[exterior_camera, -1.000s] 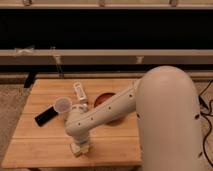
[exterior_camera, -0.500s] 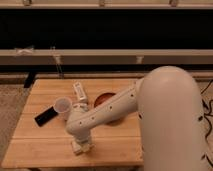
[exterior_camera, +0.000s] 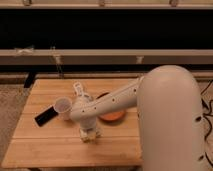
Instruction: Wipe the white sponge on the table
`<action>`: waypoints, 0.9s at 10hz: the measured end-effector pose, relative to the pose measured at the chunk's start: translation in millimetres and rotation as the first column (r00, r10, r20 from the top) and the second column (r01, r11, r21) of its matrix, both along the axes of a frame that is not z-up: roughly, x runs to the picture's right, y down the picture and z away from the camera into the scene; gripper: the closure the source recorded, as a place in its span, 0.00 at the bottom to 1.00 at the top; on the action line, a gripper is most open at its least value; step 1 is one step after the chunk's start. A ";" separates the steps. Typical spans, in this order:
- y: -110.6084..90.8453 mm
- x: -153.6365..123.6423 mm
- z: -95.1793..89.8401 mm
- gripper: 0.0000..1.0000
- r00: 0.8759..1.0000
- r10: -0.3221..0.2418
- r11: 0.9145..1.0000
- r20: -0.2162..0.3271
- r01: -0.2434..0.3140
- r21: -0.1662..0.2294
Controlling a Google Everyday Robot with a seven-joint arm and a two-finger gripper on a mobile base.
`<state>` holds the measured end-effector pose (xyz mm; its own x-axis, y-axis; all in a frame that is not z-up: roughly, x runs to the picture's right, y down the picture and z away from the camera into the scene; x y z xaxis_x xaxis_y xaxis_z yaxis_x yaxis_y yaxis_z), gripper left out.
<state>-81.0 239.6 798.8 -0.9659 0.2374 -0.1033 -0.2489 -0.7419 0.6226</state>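
Observation:
The light wooden table [exterior_camera: 45, 145] fills the lower left of the camera view. My white arm reaches from the right down to its front middle. My gripper [exterior_camera: 89, 134] points down onto the tabletop, with the off-white sponge [exterior_camera: 90, 135] under its tip, pressed against the wood. Most of the sponge is hidden by the gripper.
A translucent white cup [exterior_camera: 63, 107] stands left of the arm. A black flat object [exterior_camera: 45, 115] lies left of the cup. A white tube with a cap [exterior_camera: 80, 91] lies behind. An orange-brown bowl [exterior_camera: 113, 115] sits behind the arm. The table's front edge is close below the gripper.
The gripper with the sponge has slid back from the front of the table and a little to the right. The other things have not moved.

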 end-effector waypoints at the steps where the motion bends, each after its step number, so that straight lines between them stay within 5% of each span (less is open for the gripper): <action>1: -1.4 -1.0 0.4 0.86 1.000 -0.003 1.000 -0.003 0.003 0.002; 7: -2.0 -11.9 -4.1 0.26 0.999 -0.012 1.000 0.045 0.013 -0.010; 9: 1.7 -19.2 -5.4 0.22 0.998 -0.030 0.999 0.063 0.031 -0.015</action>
<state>-100.2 241.4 793.4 -0.9498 0.2641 -0.1676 -0.3100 -0.7233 0.6171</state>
